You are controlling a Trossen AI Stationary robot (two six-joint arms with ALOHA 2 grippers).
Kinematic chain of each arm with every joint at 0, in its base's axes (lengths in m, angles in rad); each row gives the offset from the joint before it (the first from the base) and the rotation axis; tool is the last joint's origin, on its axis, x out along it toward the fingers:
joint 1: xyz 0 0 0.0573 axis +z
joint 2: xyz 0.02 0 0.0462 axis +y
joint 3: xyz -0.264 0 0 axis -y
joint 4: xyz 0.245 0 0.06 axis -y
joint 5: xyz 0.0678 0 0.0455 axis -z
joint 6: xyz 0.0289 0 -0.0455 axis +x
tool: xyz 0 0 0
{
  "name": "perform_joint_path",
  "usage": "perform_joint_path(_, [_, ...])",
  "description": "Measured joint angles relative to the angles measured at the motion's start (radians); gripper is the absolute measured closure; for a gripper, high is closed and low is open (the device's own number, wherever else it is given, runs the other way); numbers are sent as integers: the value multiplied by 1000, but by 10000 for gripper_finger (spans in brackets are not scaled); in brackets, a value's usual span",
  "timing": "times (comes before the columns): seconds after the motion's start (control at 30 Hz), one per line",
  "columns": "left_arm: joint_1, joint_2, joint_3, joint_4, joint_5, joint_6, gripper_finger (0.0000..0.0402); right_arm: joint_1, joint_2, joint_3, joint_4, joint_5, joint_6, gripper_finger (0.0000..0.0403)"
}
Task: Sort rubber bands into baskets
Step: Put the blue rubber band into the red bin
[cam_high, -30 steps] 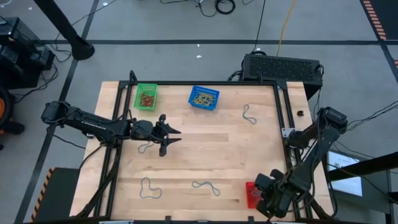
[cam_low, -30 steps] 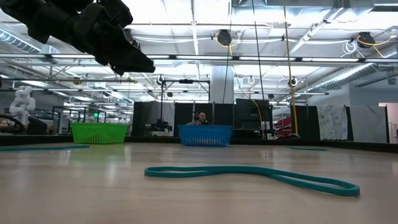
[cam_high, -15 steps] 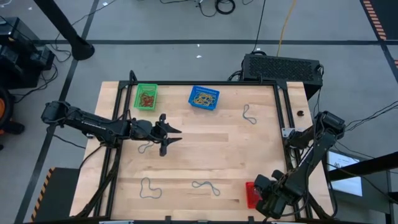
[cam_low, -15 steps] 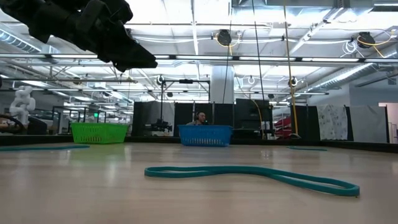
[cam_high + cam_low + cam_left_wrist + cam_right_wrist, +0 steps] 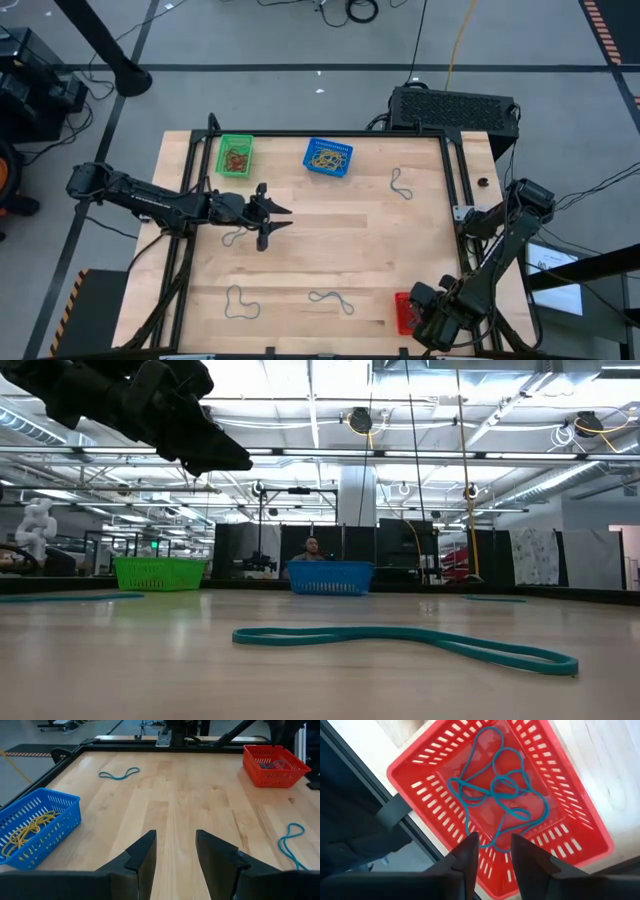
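My right gripper (image 5: 494,849) hangs open over the red basket (image 5: 570,795) at the table's near right corner (image 5: 404,312). Several teal rubber bands (image 5: 495,790) lie tangled on the basket's floor, and nothing is between the fingers. My left gripper (image 5: 272,218) stands open above the table's left middle, pointing toward the right edge, with bare wood between its fingers (image 5: 175,845). A teal band (image 5: 235,238) lies just beside it. The green basket (image 5: 236,156) holds reddish bands. The blue basket (image 5: 328,157) holds yellow ones (image 5: 30,827).
More teal bands lie loose on the wood: one at the far right (image 5: 400,185) and two near the front edge (image 5: 240,302) (image 5: 332,299), one of them close to the low camera (image 5: 400,640). A black vented box (image 5: 455,108) stands behind the table.
My right arm has lowered slightly while its gripper stays over the red basket. The loose bands and the baskets lie where they were.
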Motion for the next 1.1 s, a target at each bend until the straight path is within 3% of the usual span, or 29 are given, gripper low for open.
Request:
perform_joint_path(0.27, [0, 0, 7, -68, 38, -57, 256, -39, -45, 0, 10, 1, -41, 280])
perform_joint_path(0.6, [0, 0, 88, -369, 53, -188, 256, -181, -116, 1, 18, 11, -189, 288])
perform_joint_path(0.8, [0, 0, 89, -529, 53, -329, 256, -330, -116, 1, 92, 13, -499, 291])
perform_joint_path(1.1, [0, 0, 90, -859, 81, -537, 256, -569, -116, 1, 409, 144, -1201, 292])
